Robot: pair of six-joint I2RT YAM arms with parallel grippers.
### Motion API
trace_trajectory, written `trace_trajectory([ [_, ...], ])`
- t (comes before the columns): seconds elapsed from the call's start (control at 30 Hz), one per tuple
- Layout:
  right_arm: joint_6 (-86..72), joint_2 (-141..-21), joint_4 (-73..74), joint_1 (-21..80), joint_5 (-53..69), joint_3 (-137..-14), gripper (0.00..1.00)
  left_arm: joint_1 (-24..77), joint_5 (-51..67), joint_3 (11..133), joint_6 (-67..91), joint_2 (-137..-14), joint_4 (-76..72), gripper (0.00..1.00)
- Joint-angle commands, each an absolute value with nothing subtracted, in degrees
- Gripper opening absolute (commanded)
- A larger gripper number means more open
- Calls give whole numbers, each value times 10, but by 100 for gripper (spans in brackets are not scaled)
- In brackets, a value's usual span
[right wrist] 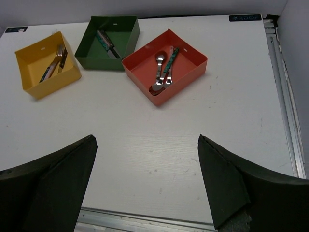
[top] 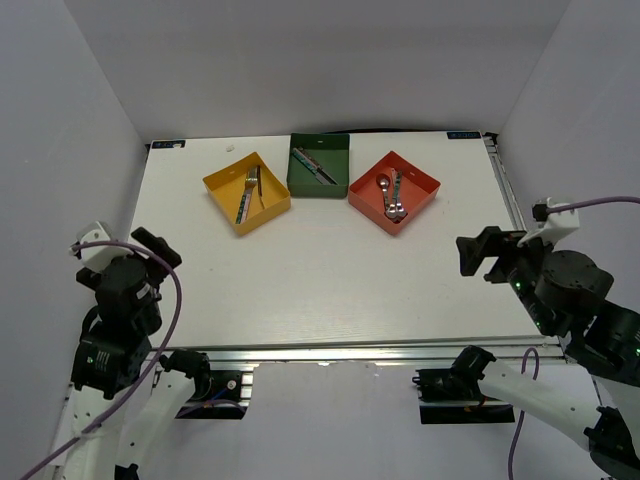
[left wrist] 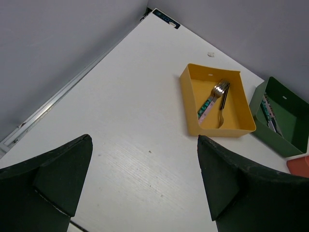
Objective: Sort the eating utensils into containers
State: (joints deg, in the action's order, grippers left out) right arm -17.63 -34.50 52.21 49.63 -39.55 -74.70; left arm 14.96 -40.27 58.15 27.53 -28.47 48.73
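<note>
Trays, three, shallow, square, smooth-walled, in a row at the far side of the matte white table [top: 330, 280]: yellow tray [top: 226, 188], dark green tray [top: 336, 158], red-orange tray [top: 416, 184]. Slim shiny metal utensils all lie inside: forks [top: 250, 190] in yellow, at least two, one with a teal-pink handle; knives [top: 313, 165] in green, count unclear; spoons [top: 392, 195] in red-orange, at least two. Arms sit raised near the table's front corners. Left gripper [left wrist: 144, 162] and right gripper [right wrist: 145, 164] are spread wide and hold nothing.

The corner stickers [right wrist: 245, 18] on the table [right wrist: 193, 145] are illegible.
</note>
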Motion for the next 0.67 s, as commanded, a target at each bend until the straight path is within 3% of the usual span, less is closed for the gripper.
trace_trajectory([
  [0.0, -176, -323, 576, 500, -402, -733, 89, 150, -406, 574, 294, -255, 553, 98],
  [0.63, -216, -304, 503, 499, -381, -618, 90, 149, -369, 563, 296, -226, 569, 98],
])
